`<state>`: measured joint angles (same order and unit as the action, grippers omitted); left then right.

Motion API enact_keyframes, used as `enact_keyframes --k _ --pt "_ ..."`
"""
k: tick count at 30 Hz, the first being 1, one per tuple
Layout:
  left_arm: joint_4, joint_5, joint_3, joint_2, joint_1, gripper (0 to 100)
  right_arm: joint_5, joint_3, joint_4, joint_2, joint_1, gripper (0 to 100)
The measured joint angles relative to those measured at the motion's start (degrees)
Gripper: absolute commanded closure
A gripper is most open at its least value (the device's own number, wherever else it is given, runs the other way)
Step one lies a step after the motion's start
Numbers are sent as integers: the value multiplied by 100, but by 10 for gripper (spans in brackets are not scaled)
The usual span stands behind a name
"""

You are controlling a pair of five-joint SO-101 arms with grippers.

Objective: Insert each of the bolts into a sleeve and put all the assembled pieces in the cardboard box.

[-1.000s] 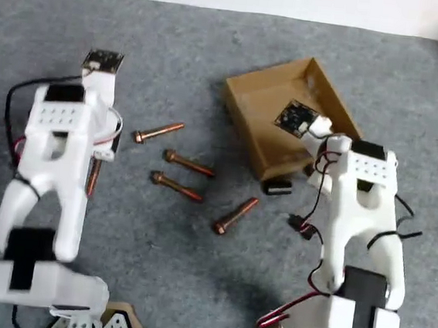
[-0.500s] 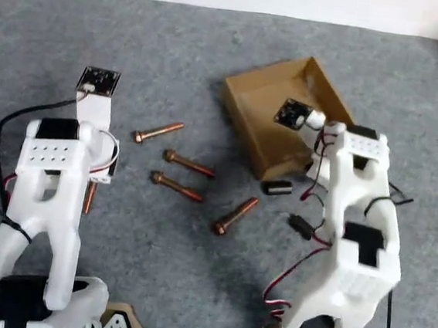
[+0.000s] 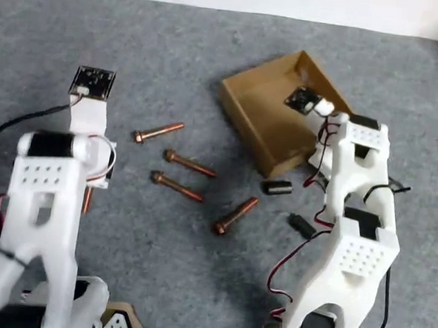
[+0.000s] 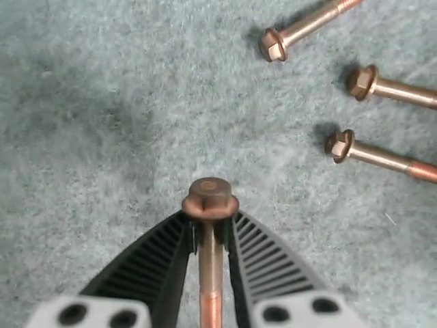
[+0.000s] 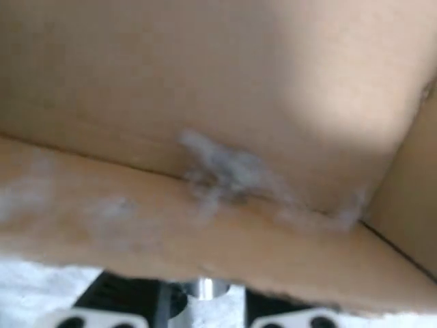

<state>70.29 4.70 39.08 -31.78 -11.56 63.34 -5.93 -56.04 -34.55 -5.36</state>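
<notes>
Four loose bolts (image 3: 190, 163) are lying on the grey carpet (image 3: 175, 51) between the arms, all coppery with hex flange heads and long thin shanks, fanned out at different angles and not touching each other. The closest one to the box (image 3: 256, 105) is the near bolt (image 3: 236, 215), tilted with its head toward the arm bases. A fifth one, the held bolt (image 4: 209, 199), is clamped in the left gripper (image 4: 210, 222). Its ribbed black fingers (image 4: 164, 253) squeeze the shank just under the head, and the head pokes out past the tips, up off the carpet. From the left wrist you can see three of the loose ones off to the side, well apart from it. The box is a shallow brown cardboard tray sitting skewed on the carpet, open side up, with what looks like a bare floor. A short black sleeve (image 3: 277, 187) lies on its side just beside the box's near corner. The right gripper (image 5: 201, 290) is jammed right up against the box wall, which has a fuzzy torn patch on it. Something shiny shows there, but honestly I can't tell whether that gripper is clenched or loose.
</notes>
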Motion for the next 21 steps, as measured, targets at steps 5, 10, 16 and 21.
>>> enact_keyframes --k 5,10,16,21 --pt "62 0 360 -958 0 995 -492 105 -185 545 -9 993" --pt "413 -9 378 -1600 0 995 -818 1125 -229 1582 62 993" --pt "607 -158 378 -1969 0 995 -1415 2655 35 3490 387 993" --pt "615 -167 413 -2215 308 993 -1767 4123 176 5284 642 993"
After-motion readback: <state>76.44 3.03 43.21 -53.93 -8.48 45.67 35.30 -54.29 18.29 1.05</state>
